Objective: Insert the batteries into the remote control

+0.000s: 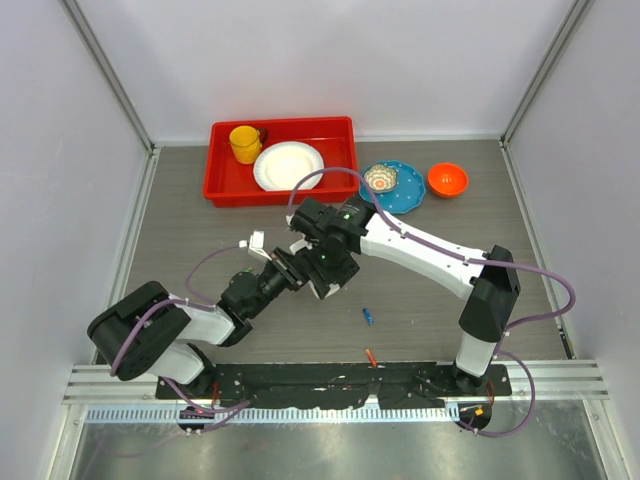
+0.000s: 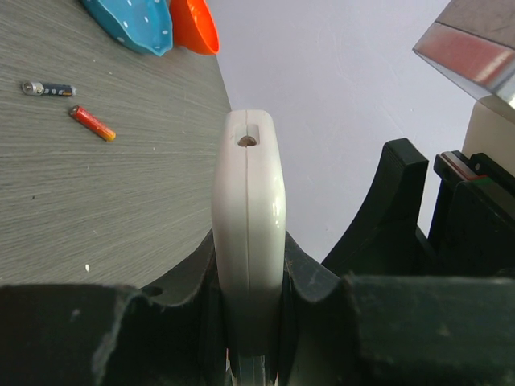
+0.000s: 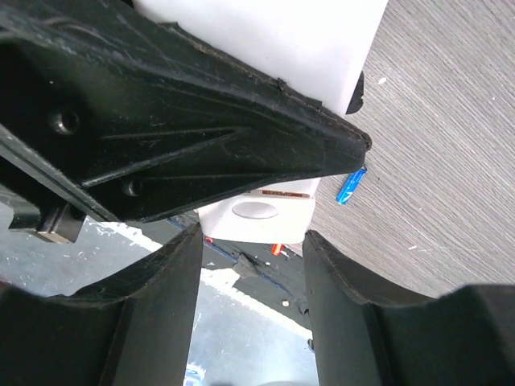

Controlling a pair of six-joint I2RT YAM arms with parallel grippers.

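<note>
the left gripper (image 2: 249,269) is clamped tight on the one remote control (image 2: 248,201), a finger on each flat face. the handset stands edge-on to the wrist camera, its narrow white side up and a small slot at its far end. it sits over the middle of the table (image 1: 190,240), in front of the tray.

the right gripper (image 3: 251,241) meets it there from the other side. its two fingers (image 3: 161,289) stand apart and a white piece shows in the gap between the tips. whether they press on it i cannot tell.

two cells lie loose on the table, to the right of the grippers. one is a blue battery (image 1: 368,316). the other is an orange battery (image 1: 372,356), nearer the arm bases, close to the blue one but not touching it.

at the far edge stands one red tray (image 1: 222,188), with one yellow cup (image 1: 243,143) and one white plate (image 1: 288,165) in it. right of the tray lies one blue plate (image 1: 408,198) with one small patterned bowl (image 1: 381,179) on it. one orange bowl (image 1: 447,179) sits just beside that plate.
</note>
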